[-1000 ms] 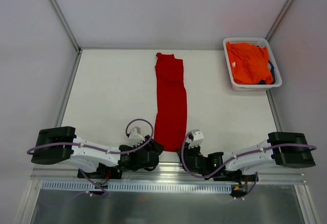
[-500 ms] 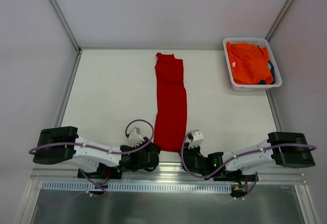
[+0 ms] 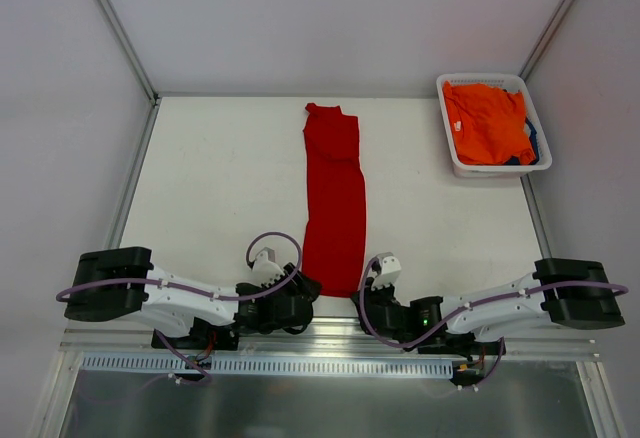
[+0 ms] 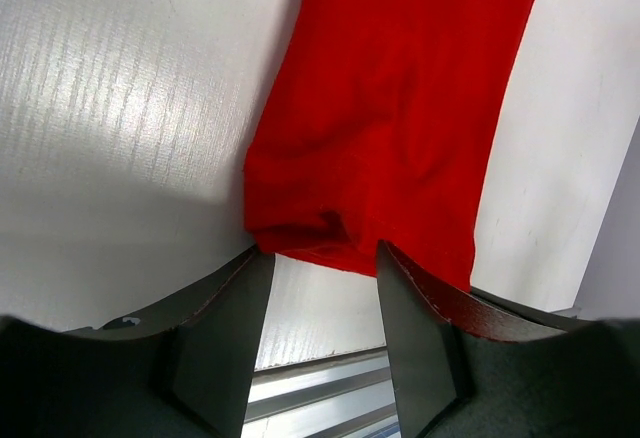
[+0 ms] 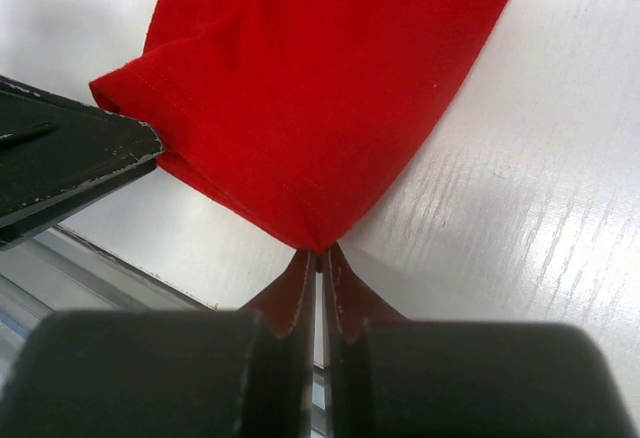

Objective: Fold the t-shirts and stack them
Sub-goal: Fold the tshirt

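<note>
Right gripper [image 5: 318,254] had closed, lower centre, at a corner of the red t-shirt [image 5: 320,88], pinch unclear; left gripper [image 4: 323,251] gaped astride its hem.

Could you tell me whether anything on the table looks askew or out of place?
Only one small thing: the near hem of the red t-shirt is rucked up into a fold at the corner between the open fingers of the left hand. The rest of the strip lies fairly flat.

Red t-shirt [image 3: 334,198] folded into long flat strip, orange t-shirt [image 3: 484,120] crumpled in basket [image 3: 480,78]
</note>
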